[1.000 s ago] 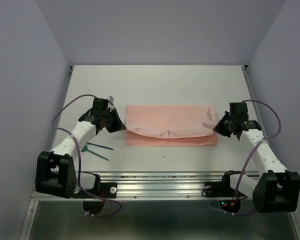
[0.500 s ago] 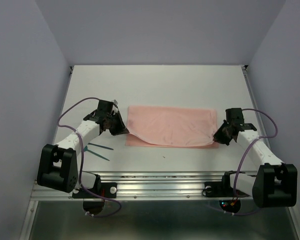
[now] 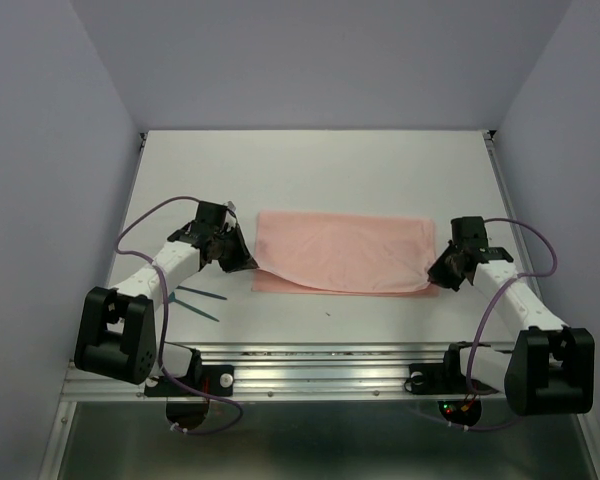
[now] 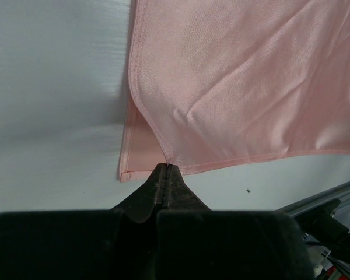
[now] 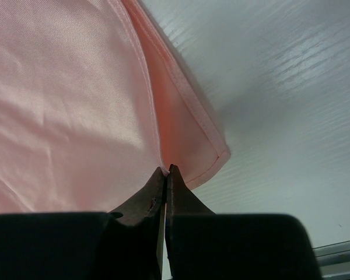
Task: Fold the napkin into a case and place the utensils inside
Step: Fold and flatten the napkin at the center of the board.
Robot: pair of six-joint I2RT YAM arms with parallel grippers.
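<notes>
The napkin (image 3: 342, 252) lies centred on the table (image 3: 320, 170); 2 utensils (image 3: 202, 296) lie left of it, nearer front.

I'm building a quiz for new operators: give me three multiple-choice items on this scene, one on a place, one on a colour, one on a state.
1. Relative to the napkin, the utensils lie:
A on it; B to its left; C to its right.
2. The napkin's colour:
A salmon-pink; B teal; C white.
3. The left end effector is:
A open above the napkin; B shut on a utensil; C shut on the napkin's edge.

1 B: the top view shows them left of it.
2 A: pink in every view.
3 C: the wrist view shows closed jaws pinching the edge.
</notes>
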